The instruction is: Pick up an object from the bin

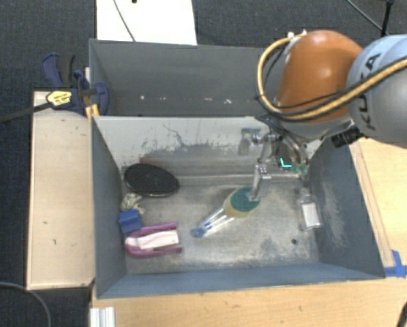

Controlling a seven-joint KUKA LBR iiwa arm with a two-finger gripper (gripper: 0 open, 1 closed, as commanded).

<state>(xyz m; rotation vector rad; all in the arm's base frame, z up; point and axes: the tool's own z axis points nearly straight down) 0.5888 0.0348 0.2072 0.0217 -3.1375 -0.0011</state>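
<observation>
Gripper (283, 205) is low in bin (176, 73), claw wide, nothing between the fingers. Brush (223, 213) (teal round head, clear handle, blue tip) lies slanted mid-floor. One finger (260, 182) is at the brush head, touching or just above, can't tell; the other is well off the head, away from the handle, over bare floor. Best move: shift toward the handle so both fingers straddle the head, then lower and close. Black disc (151, 180) lies well beyond the handle tip and pink thing close beside it, likely no obstruction.
</observation>
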